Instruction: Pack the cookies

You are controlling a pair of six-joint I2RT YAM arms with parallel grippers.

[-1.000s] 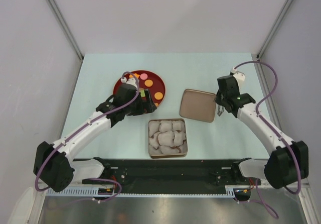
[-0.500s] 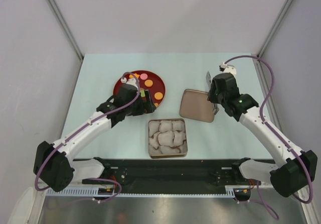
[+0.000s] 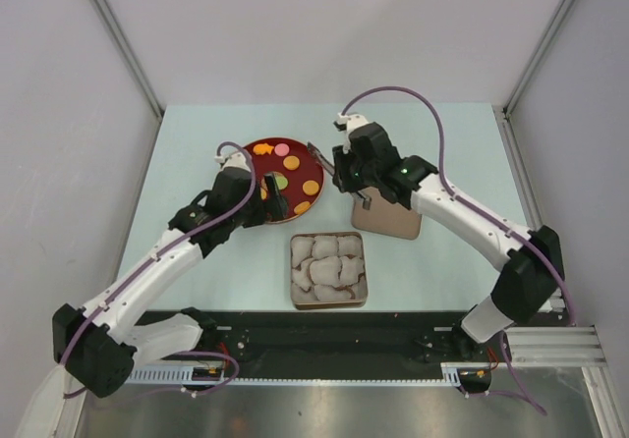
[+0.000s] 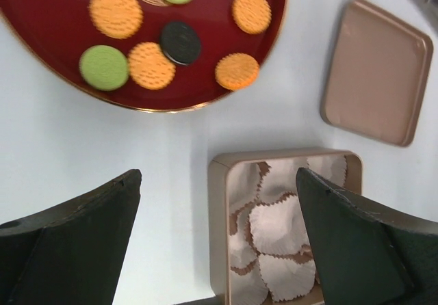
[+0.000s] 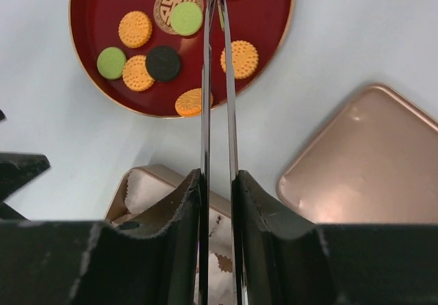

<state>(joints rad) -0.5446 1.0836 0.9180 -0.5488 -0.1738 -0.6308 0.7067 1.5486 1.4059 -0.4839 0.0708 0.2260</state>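
Note:
The cookies (image 5: 135, 29) lie on a round red plate (image 5: 267, 11): several orange, two green (image 4: 103, 67), one dark brown (image 4: 180, 42); the top view also shows a pink one (image 3: 282, 148). My right gripper (image 5: 217, 175) is shut on thin metal tongs (image 5: 205, 79), whose blades reach out over the plate; in the top view it (image 3: 344, 168) hovers at the plate's right edge. My left gripper (image 4: 217, 175) is open and empty, above the table between the plate and the tin (image 4: 217, 223); in the top view it (image 3: 275, 204) is at the plate's near edge.
The square tin (image 3: 292, 271) holds several crumpled white paper cups (image 4: 284, 226) and sits near the middle front. Its lid (image 3: 388, 217) lies flat to the right of the plate, under my right forearm. Grey walls enclose the table.
My right arm has swung left with the tongs, from beside the lid's right edge to over the plate's right side. My left gripper has drawn back slightly to the left.

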